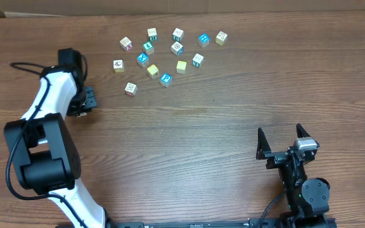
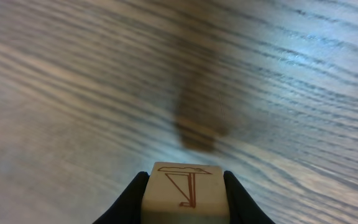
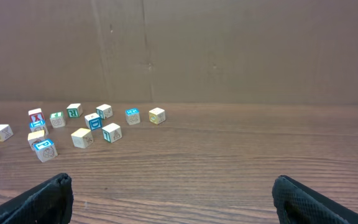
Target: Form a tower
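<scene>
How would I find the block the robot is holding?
Start at the white left arm and follow it to the left gripper at its tip. Pinched between the black fingers is a pale cube with a red line drawing. Every other cube lies loose in a cluster on the table.

The overhead view is evenly lit and sharp; the loose cubes cast only short, soft shadows. The left wrist view is blurred: the table grain smears, pale glare sits upper right, and a dark shadow lies at centre. The cube at the bottom edge is sharper. The right wrist view is dimmer.
</scene>
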### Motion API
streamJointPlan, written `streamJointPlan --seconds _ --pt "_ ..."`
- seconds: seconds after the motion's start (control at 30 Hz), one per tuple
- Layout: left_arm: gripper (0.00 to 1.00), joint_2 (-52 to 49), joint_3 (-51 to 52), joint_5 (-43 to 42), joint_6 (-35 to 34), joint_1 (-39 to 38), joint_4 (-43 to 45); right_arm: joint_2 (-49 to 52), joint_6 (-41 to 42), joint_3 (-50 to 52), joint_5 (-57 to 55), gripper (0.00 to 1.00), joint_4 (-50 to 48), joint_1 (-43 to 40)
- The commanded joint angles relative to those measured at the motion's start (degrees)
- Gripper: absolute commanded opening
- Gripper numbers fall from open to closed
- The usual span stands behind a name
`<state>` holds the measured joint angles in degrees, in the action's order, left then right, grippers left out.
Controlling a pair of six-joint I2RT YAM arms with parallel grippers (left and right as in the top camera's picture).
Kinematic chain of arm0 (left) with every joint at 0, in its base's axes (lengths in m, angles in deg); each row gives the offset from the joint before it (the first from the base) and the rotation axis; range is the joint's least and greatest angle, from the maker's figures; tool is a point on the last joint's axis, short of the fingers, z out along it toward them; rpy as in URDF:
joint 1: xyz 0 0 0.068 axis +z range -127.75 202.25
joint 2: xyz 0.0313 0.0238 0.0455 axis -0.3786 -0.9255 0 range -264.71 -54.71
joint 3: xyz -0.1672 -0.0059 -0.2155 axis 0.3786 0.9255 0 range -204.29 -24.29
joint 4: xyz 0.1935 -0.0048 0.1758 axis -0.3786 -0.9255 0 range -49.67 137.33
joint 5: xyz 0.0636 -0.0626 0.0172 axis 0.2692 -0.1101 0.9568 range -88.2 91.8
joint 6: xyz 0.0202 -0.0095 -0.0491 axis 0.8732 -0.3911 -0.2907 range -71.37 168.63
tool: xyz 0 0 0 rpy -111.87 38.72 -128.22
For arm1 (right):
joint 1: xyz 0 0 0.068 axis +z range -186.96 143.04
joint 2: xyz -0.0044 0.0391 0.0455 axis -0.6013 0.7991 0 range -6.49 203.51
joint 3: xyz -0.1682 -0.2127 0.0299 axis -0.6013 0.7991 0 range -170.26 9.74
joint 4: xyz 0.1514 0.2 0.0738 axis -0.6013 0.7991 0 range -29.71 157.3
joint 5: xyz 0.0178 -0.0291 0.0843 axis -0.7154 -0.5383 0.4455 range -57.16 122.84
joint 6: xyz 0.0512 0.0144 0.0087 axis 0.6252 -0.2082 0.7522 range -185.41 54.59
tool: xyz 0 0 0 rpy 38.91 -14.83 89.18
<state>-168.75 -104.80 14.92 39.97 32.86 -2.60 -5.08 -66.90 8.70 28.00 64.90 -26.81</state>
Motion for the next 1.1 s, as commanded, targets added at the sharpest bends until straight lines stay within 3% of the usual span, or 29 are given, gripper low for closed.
streamJointPlan --seconds 0.0,0.53,1.07 --pt "0.11 0.0 0.2 -10.5 7.7 3.3 1.2 0.0 -0.1 0.6 0.0 1.0 -0.2 -0.2" --pt "0.22 0.0 4.8 -11.7 13.0 3.7 8.7 0.0 -0.1 0.6 0.0 1.0 -0.2 -0.2" --pt "0.22 0.0 7.9 -12.8 16.8 3.6 12.2 0.0 -0.1 0.6 0.0 1.0 -0.2 -0.2"
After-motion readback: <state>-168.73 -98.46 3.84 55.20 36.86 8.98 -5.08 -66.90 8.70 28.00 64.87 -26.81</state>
